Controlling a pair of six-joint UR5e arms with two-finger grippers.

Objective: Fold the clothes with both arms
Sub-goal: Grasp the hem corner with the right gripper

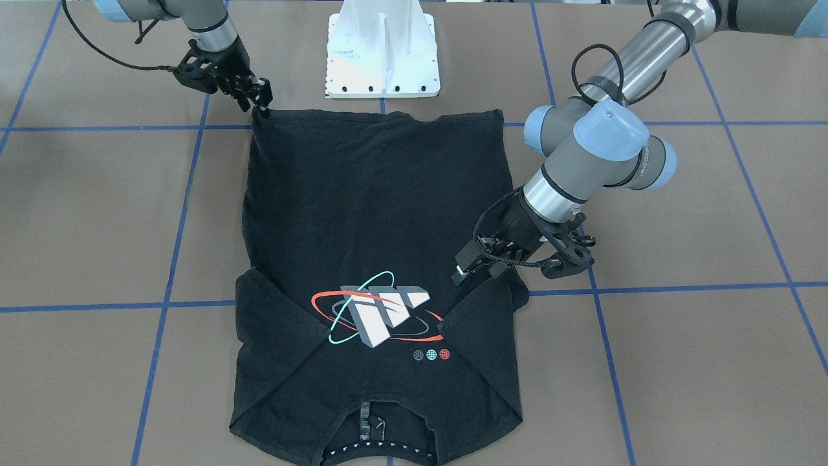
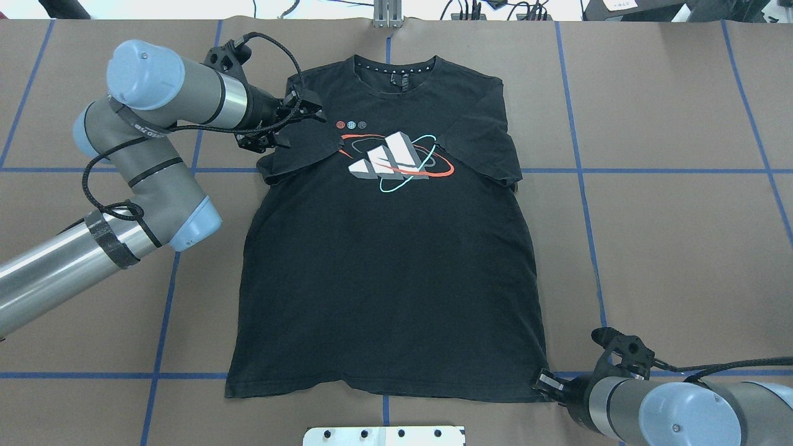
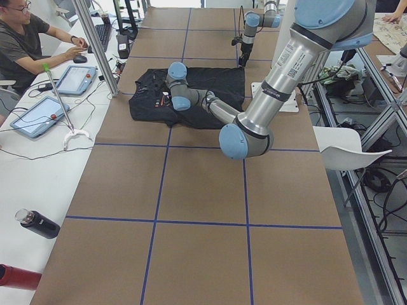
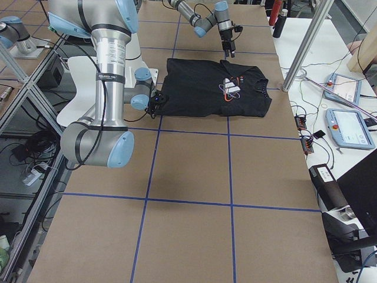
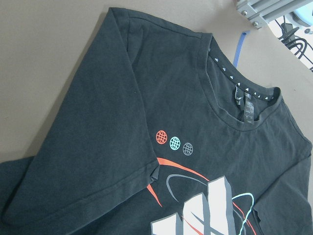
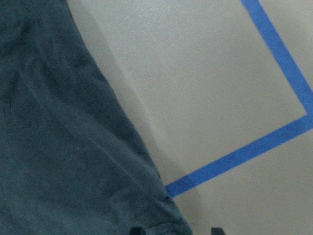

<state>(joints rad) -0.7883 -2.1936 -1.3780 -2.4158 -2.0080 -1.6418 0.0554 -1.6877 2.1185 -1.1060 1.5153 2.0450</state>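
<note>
Table [image 2: 681,248] bears the T-shirt [image 2: 384,260]; exterior left view adds a seated person [image 3: 22,44].

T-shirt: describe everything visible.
Black short-sleeved cotton-looking T-shirt lies flat, face up on the brown table, collar away from the robot. Both sleeves are folded in over the chest. Graphic: white-grey blocks, red and cyan ellipses. Left tool is over one sleeve; right tool at a hem corner.

The black T-shirt [image 6: 63,147] fills the left, its edge running diagonally over the pale worktop [image 6: 195,88]. Blue tape [image 6: 234,159] corners at right. Along the bottom edge, the right gripper [image 6: 175,231] shows two dark fingertips [image 6: 215,230], apart.
</note>
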